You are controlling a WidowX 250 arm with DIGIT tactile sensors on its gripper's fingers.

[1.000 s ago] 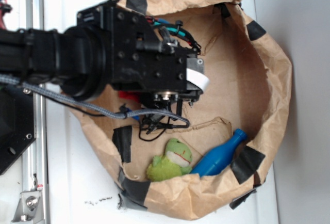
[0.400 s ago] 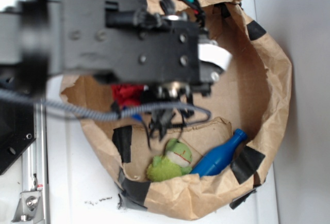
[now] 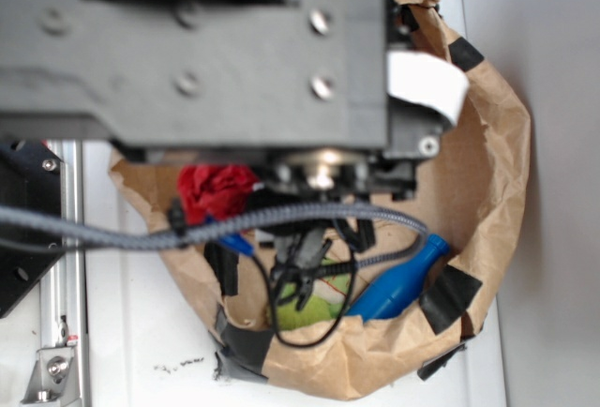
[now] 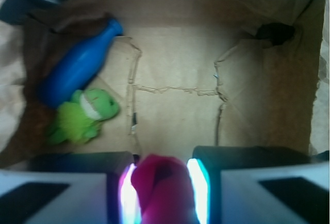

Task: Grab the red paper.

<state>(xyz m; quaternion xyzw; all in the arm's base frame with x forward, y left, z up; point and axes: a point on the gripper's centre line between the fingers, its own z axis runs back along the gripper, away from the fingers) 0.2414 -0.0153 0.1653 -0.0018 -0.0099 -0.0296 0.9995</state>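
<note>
Gripper [image 4: 164, 193] clamped on the red paper [image 4: 162, 190].
The arm [image 3: 197, 51] hangs high over the brown paper bag [image 3: 497, 144], wrist pointing straight down, fingers [image 4: 198, 185] pressing the wad.

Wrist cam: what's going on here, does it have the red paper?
Looks like it. In the wrist view the gripper has the red paper wedged between its fingers, above the floor of the brown paper bag. The green plush frog and blue bottle lie untouched in a corner of the bag. In the exterior view the arm blocks most of the bag, with the red paper showing just under it.
</note>
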